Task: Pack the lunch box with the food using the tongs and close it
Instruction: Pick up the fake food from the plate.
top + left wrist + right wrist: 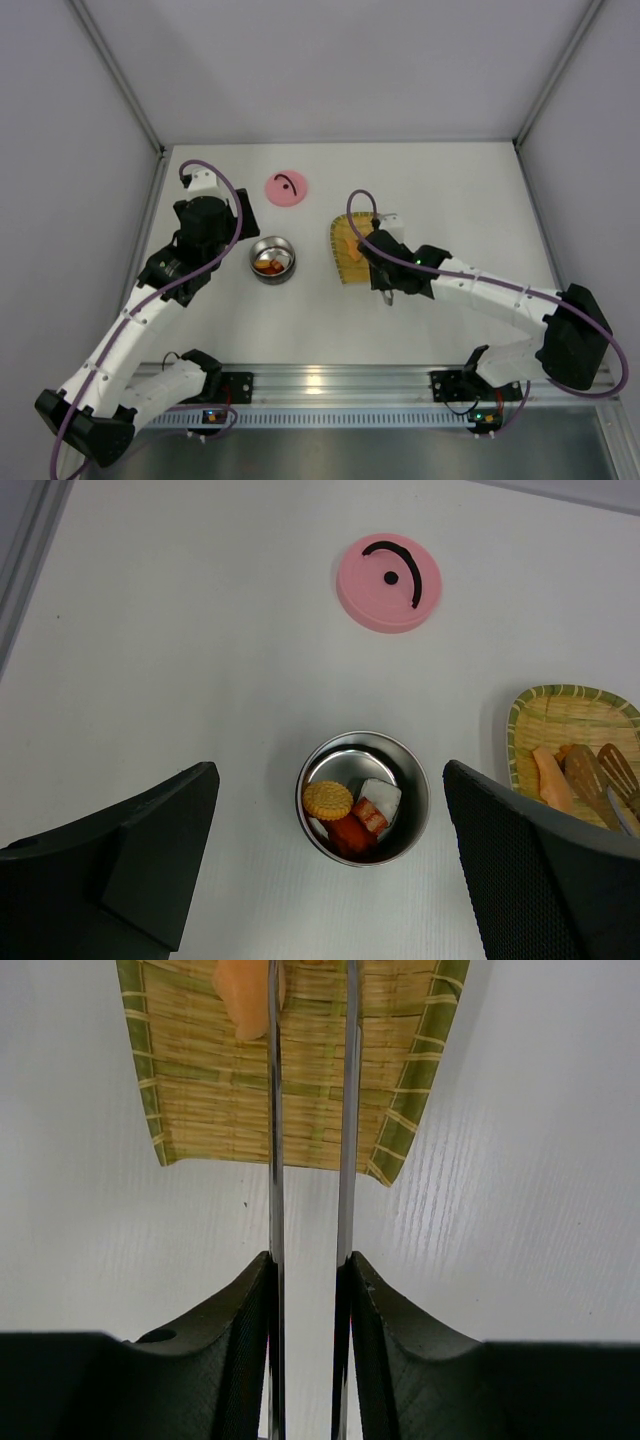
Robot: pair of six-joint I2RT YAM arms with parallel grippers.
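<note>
Left arm [150,305]: stretched forward from the near-left base, elbow low, wrist turned to point more forward than down.
Left gripper [328,780]: fingers [150,860] spread wide apart, nothing between them, nothing touched.
Right arm [490,290]: elbow folded out at the far right, forearm reaching leftward toward the middle.
Right gripper [308,1280]: fingers [235,1320] close together, clamped from both sides on the two thin arms of the tongs [275,1110].

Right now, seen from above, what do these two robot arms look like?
Both the left arm and right arm are slim white tubes joined by bulky black joints. A purple cable loops along each. A small green light glows on the right one. Each ends in two chunky black fingers.
</note>
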